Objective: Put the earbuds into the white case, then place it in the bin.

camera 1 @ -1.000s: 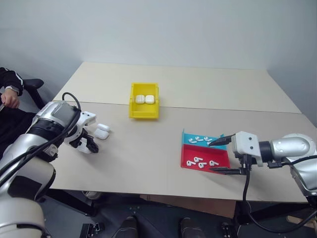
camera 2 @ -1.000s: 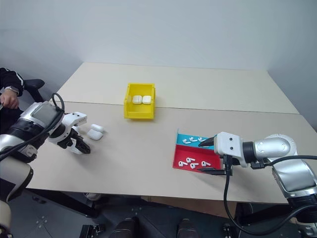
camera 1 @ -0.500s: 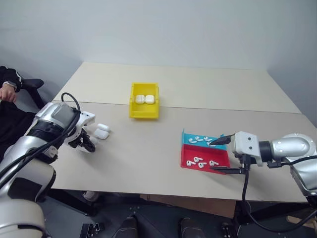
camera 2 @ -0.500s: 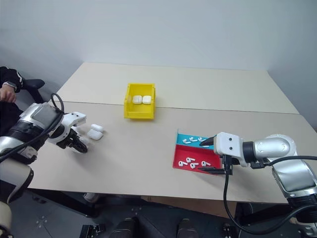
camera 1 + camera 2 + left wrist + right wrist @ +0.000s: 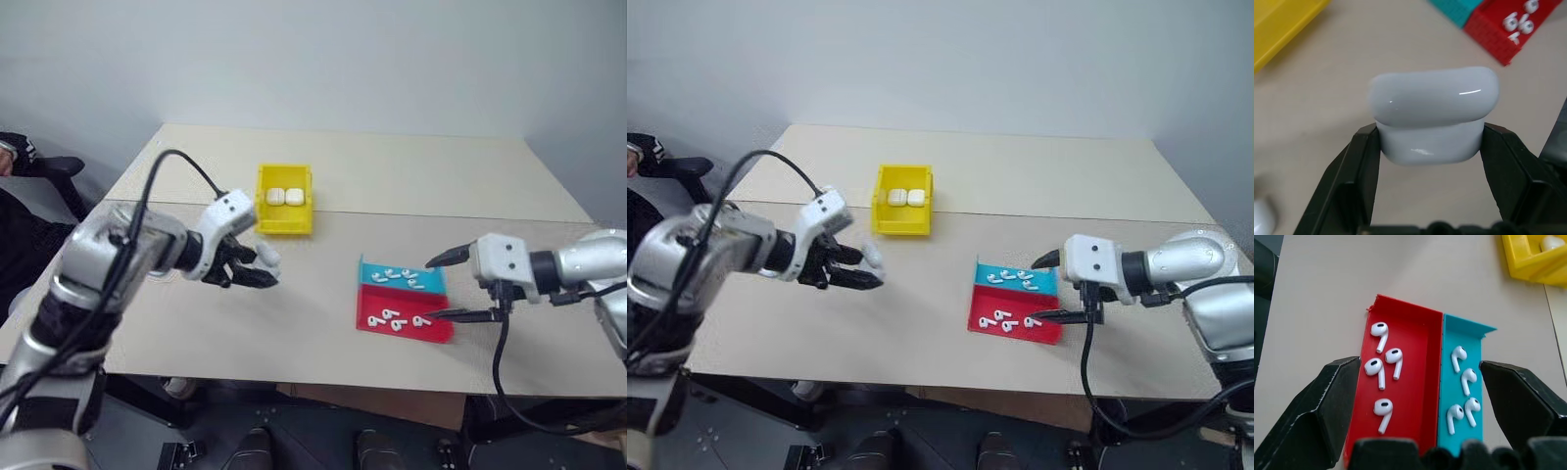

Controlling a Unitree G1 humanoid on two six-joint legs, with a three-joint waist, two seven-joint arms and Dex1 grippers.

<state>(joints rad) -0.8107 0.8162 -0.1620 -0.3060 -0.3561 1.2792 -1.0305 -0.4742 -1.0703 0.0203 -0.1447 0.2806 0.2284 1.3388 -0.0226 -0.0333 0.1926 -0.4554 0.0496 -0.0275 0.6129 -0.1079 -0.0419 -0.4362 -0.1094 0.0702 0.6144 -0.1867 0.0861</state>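
The tabletop (image 5: 323,313) carries a yellow bin (image 5: 284,220) toward its far side, with two white cases (image 5: 284,196) in it, and nearer on the right a red tray (image 5: 436,328) touching a blue tray (image 5: 431,284).

The left tool (image 5: 263,268) hangs above the tabletop between bin and trays, clamped on a case (image 5: 1432,113); its wrist view shows one black finger (image 5: 1356,171) pressed to each side of the case's lower half, the lid end sticking out past the fingertips.

The right tool (image 5: 443,287) hovers over the trays with fingers spread wide, holding nothing. Its wrist view counts the earbuds (image 5: 1382,369): four in the red tray, four in the blue.
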